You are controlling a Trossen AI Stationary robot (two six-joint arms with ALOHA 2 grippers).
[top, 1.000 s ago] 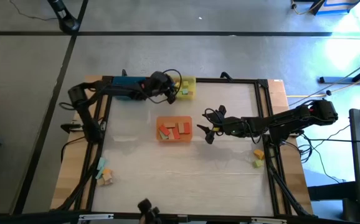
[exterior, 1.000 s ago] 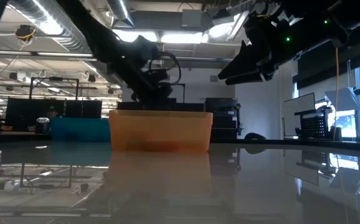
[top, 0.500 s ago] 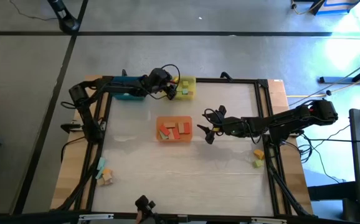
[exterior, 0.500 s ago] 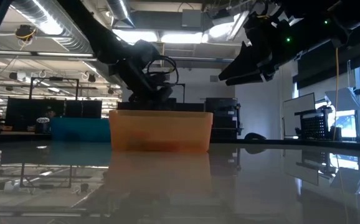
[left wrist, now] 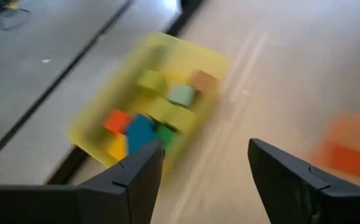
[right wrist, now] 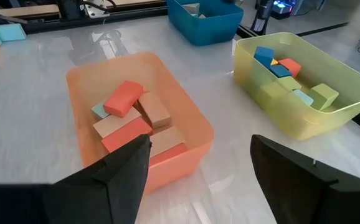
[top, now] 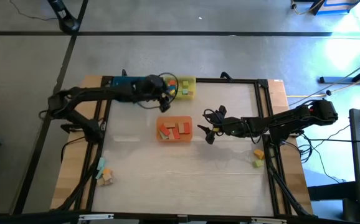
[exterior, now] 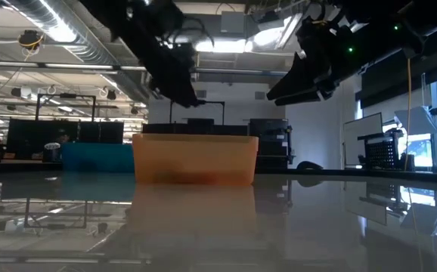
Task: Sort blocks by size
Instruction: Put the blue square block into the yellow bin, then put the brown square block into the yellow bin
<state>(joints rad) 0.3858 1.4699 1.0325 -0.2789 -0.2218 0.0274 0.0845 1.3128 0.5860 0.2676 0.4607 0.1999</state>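
The left gripper [top: 163, 99], spread and empty, hangs between the translucent yellow plastic tray [top: 185, 88] and the orange plastic tray [top: 174, 129] (both hold small wooden blocks [right wrist: 132, 116]). The right gripper [top: 206, 132], also spread, waits beside the orange tray. Risk: 2 loose block clusters near the table's edges get missed.

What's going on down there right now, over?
Left gripper open, empty, between yellow tray and orange tray. Right gripper open, empty, beside orange tray. Blocks in trays, some loose at table edges. Nothing blocking.
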